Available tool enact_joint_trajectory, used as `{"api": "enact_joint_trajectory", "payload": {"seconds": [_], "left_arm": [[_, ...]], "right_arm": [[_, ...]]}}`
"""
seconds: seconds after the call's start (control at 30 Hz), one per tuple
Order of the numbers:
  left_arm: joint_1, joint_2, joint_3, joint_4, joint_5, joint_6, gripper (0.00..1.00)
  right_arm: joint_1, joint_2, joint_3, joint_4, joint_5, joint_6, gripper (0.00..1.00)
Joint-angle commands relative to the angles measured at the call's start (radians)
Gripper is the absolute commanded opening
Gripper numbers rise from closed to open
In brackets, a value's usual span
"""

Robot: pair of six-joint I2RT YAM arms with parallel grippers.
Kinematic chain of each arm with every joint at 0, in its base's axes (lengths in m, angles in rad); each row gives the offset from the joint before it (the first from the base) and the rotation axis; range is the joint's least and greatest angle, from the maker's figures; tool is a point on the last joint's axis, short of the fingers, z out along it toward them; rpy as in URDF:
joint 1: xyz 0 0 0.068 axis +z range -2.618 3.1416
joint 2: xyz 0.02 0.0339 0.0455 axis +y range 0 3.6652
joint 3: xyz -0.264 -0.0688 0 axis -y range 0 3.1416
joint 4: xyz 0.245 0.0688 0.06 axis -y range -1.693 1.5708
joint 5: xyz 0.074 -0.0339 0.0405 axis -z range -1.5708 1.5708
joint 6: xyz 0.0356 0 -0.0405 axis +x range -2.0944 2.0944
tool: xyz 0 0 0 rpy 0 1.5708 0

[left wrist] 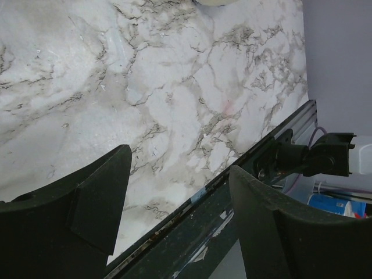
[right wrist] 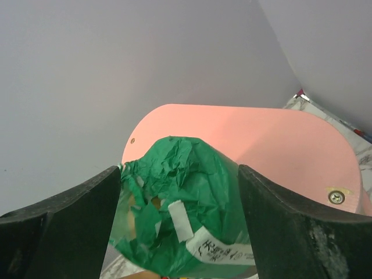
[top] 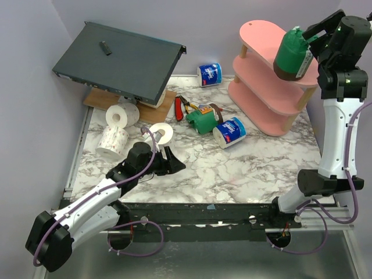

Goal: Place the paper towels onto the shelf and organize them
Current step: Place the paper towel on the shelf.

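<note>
**Placement of the green roll [top: 292,55] on the shelf [top: 261,35]**

The green roll sits on the top board of the pink shelf, at the end on the right side. In the view from above it looks a little tilted. The right pincer [right wrist: 179,171] reaches around it, with its two fingers wide apart, one on each side of the wrapper and very close to it. Whether they press the roll or only stand beside it, I cannot tell from the pictures.

I judge that the step in hand is the setting down of this roll. The next move calls for fingers that are clear of the wrapper, then a straight pull away. The edge of the board is just beside the roll, and a sideways drag could tip it off.

More rolls lie on the bench [top: 232,168]. A second green roll [top: 202,122] lies beside the red-handled pliers [top: 181,107]. A blue-and-white roll [top: 229,132] lies just next to that green one, and another blue-and-white roll [top: 209,74] is near the back wall. Three white rolls [top: 112,139] are at the left. The left pincer [top: 168,160] hovers low over the marble near the white rolls, with its fingers apart and nothing between them. By my judgement, most of the task is not yet done.
</note>
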Motion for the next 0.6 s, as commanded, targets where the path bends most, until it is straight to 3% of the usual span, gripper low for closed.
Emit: {"api": "enact_joint_trajectory", "payload": {"seconds": [0.0, 0.2, 0.43, 0.57], "left_arm": [[0.004, -0.017, 0.028, 0.019, 0.037, 0.014, 0.7], [0.001, -0.023, 0.033, 0.02, 0.037, 0.008, 0.71], [-0.012, 0.012, 0.041, 0.058, 0.054, -0.006, 0.7], [-0.03, 0.012, 0.038, 0.06, 0.046, -0.013, 0.7]], "right_arm": [[-0.007, -0.054, 0.007, -0.022, -0.015, -0.015, 0.87], [0.062, -0.145, -0.056, 0.007, -0.018, -0.101, 1.0], [0.15, -0.385, -0.501, 0.28, -0.12, -0.367, 0.97], [0.16, -0.516, -0.688, 0.349, -0.072, -0.443, 1.0]]}}
